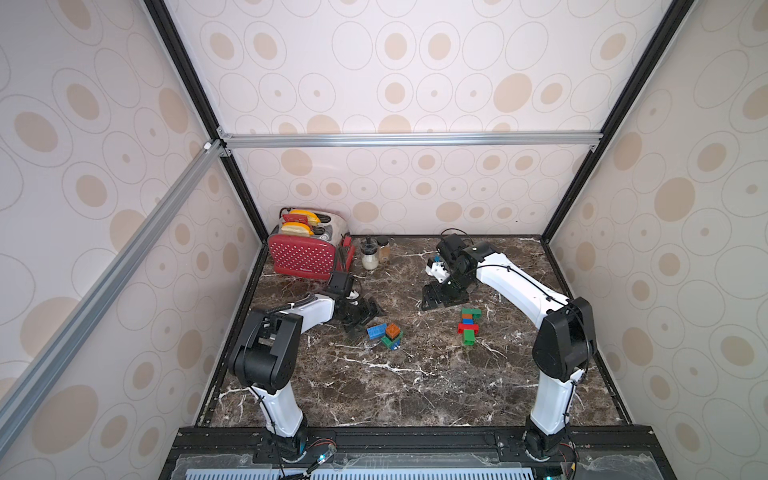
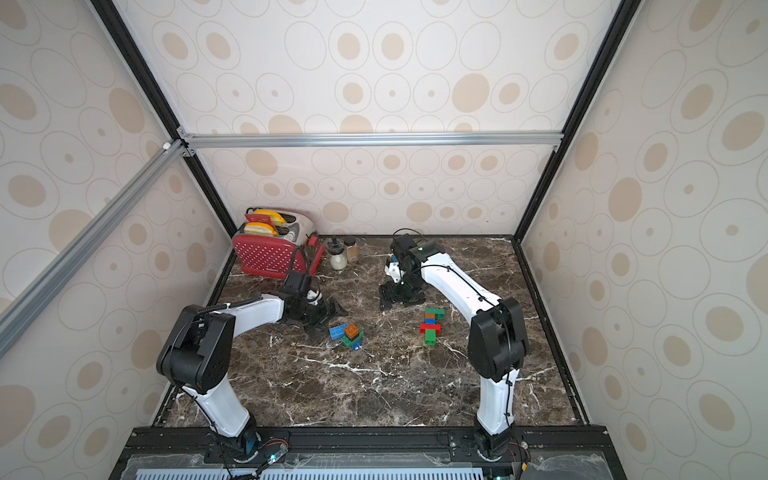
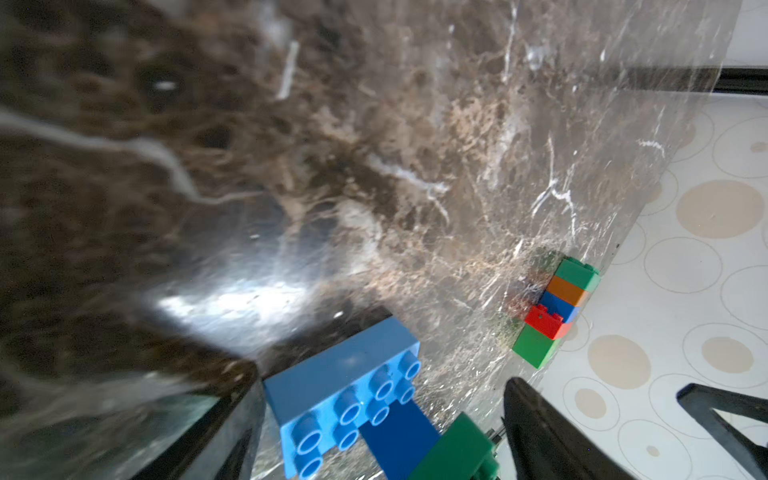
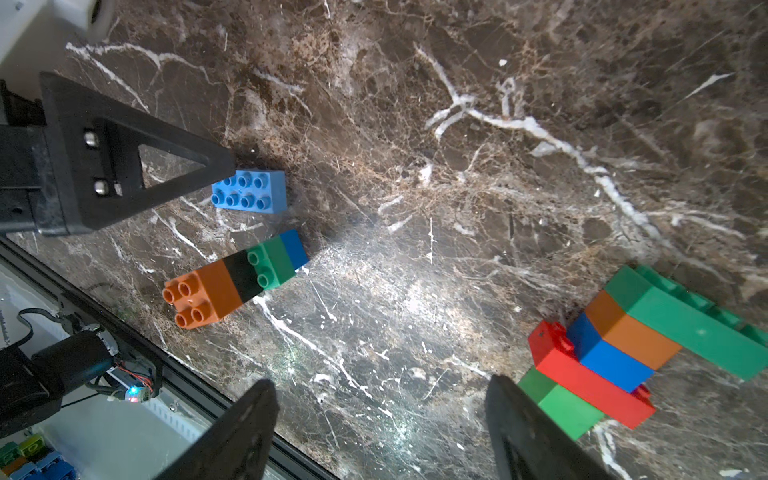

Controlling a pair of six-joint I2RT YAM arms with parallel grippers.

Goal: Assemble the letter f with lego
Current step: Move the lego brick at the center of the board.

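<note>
Noting risks first. Left gripper (image 1: 365, 320): jaws wide, holding nothing, one of its fingers (image 4: 195, 170) just beside the loose blue brick (image 4: 249, 192). A skewed close would likely shove that brick across the table instead of seating it. Right gripper (image 4: 382, 380): jaws wide, empty, hanging near the part-built letter (image 4: 615, 345), which lies flat and unheld; pressing a brick on would probably slide it or crack a joint. Short stack (image 4: 237, 278), orange, black, green, blue, stands upright near the blue brick and could get knocked. Table (image 1: 374, 399): polished dark marble, white veins, glare, likely slick. Toaster (image 1: 301, 257) and two jars (image 1: 376, 253) at the back. Walls: pale, beige ovals.
</note>
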